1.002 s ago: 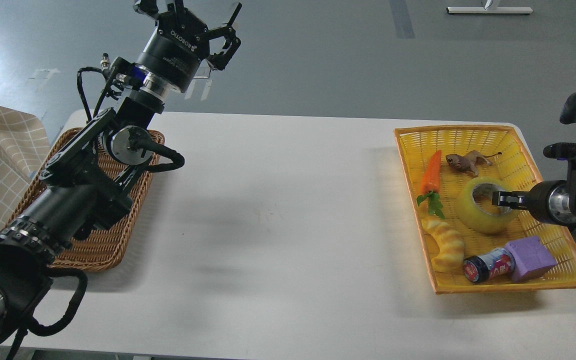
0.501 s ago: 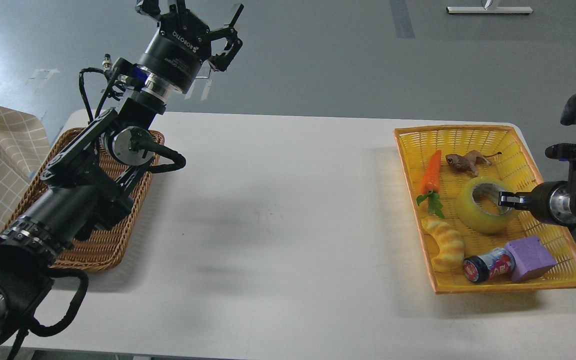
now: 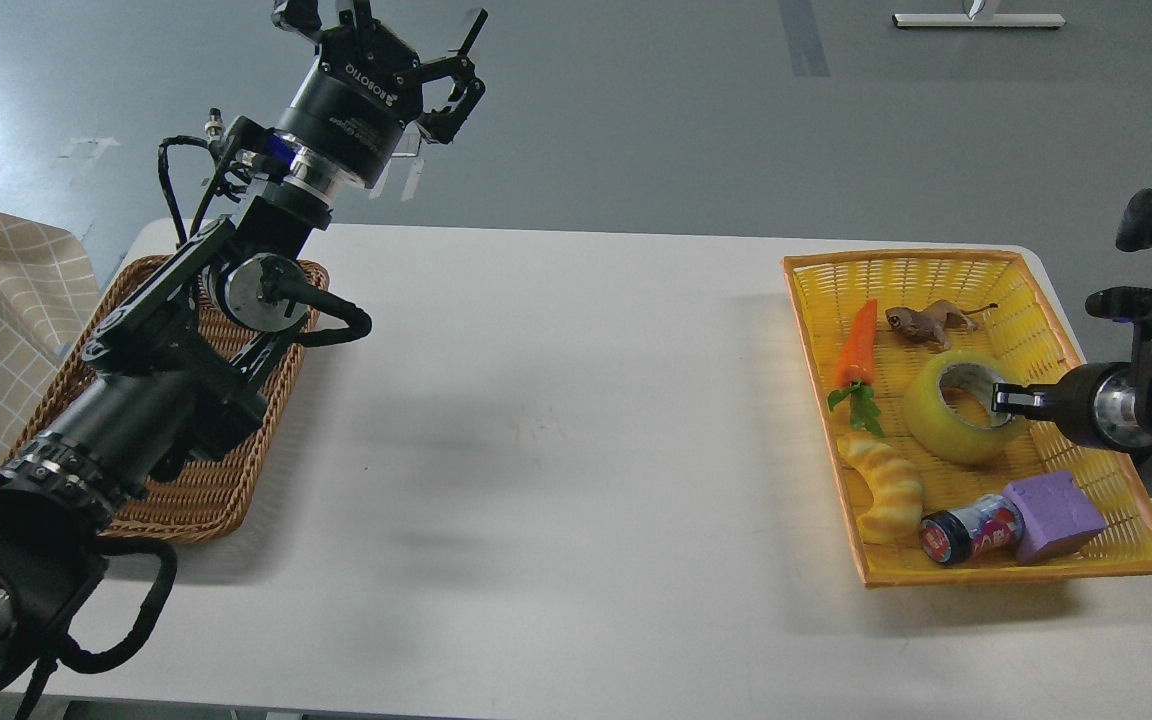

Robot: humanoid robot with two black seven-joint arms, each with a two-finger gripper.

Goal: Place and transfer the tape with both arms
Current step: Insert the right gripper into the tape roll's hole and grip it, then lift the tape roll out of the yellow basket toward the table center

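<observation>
Yellow basket (image 3: 1041, 275), right side of table (image 3: 556, 420): holds tape (image 3: 936, 435) near centre, carrot (image 3: 854, 345), brown toy animal (image 3: 921, 322), bread toy (image 3: 881, 485), jar (image 3: 971, 530), purple block (image 3: 1054, 515). Wicker basket (image 3: 206, 495), left side: contents hidden by the left arm. Right gripper (image 3: 1002, 399) reaches in from the right, its tip at the tape's core rim; finger spacing cannot be told. Left gripper (image 3: 386, 25) raised above the table's far edge, fingers spread, holding nothing.
</observation>
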